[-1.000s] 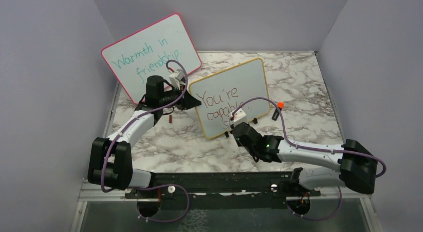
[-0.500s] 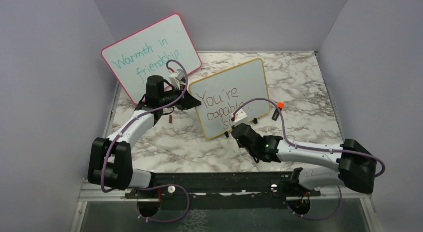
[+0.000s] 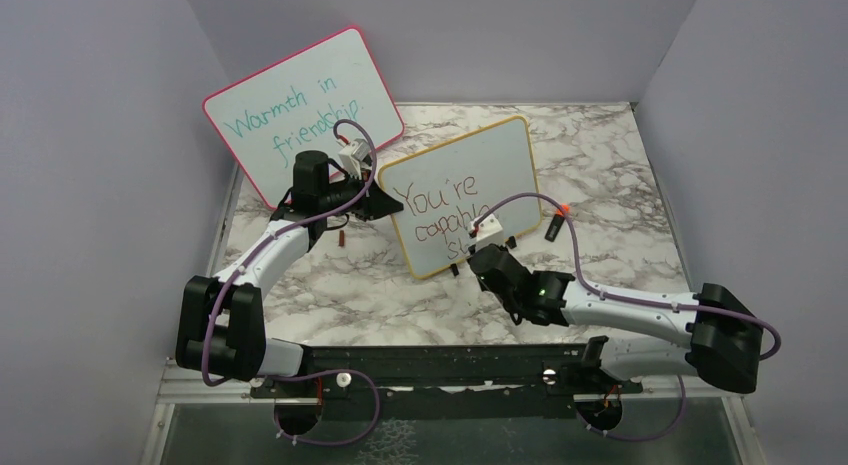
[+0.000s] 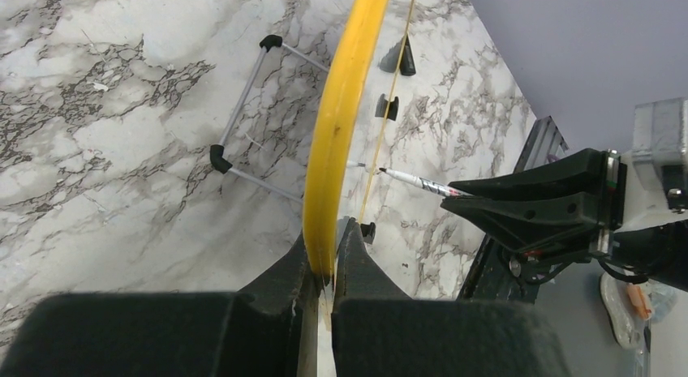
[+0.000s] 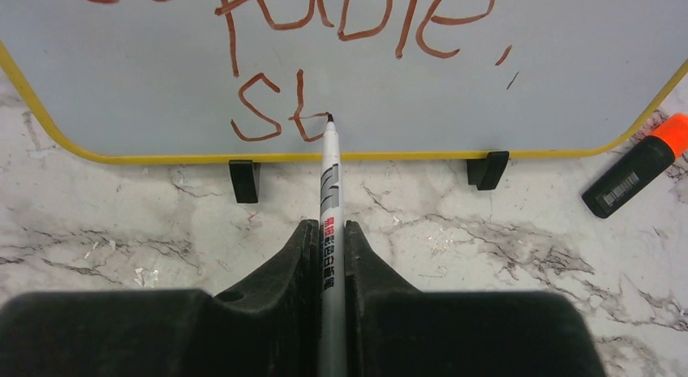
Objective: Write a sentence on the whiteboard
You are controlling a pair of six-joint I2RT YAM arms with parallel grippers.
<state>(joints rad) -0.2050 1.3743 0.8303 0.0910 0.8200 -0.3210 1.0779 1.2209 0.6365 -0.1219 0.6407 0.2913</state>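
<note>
l fingers (image 4: 345, 247) clamped shut on the yellow frame edge of the whiteboard (image 4: 337, 126); prob. to steady the upright board vs pen pressure; board rises straight ahead of them, feet on the surface (image 4: 122, 150). r fingers (image 5: 347, 239) shut tight on the marker (image 5: 331, 174) barrel; tip out ahead of them, apparently touching the board by the "t" of "st", 3rd line of the sentence (image 5: 276, 117); low, head-on hold prob. keeps the tip square. "capable" sits beyond the tip; "strong" looks barely begun.

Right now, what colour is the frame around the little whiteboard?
Yellow; the whiteboard frame shows best in the left wrist view.
</note>
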